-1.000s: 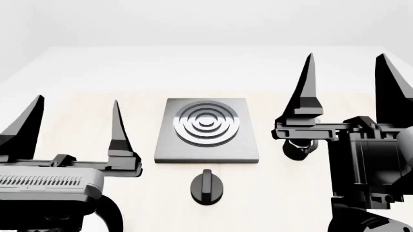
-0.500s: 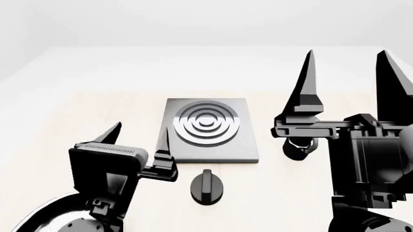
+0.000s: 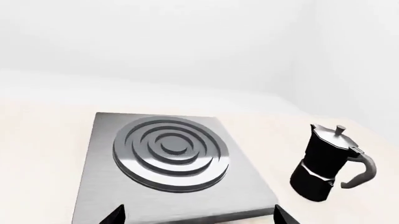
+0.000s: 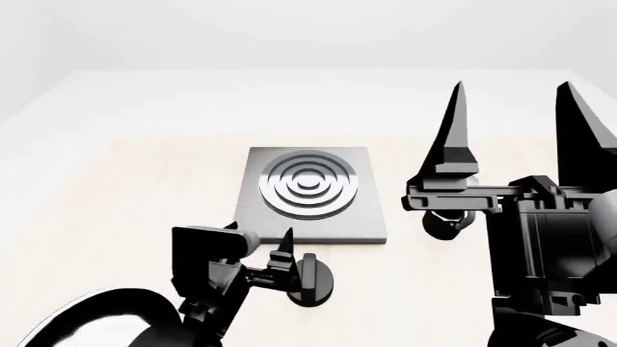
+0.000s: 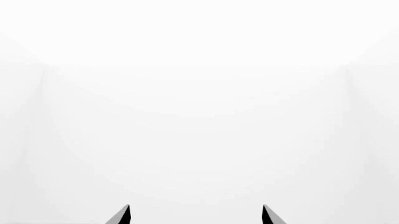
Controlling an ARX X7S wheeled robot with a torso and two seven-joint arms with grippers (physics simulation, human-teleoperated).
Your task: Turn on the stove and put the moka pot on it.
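Left gripper [image 4: 260,249] is low by the stove's near edge, fingers spread apart, one fingertip [image 4: 285,246] just beside the knob [image 4: 311,280]. The knob sits on the table [image 4: 115,188] in front of the stove [image 4: 308,194], whose ringed plate lies bare. The pot [image 3: 329,163] stands upright on the table beside the stove, mostly hidden in the head view behind the right gripper [image 4: 511,134]. That gripper is raised, fingers wide apart, holding nothing.
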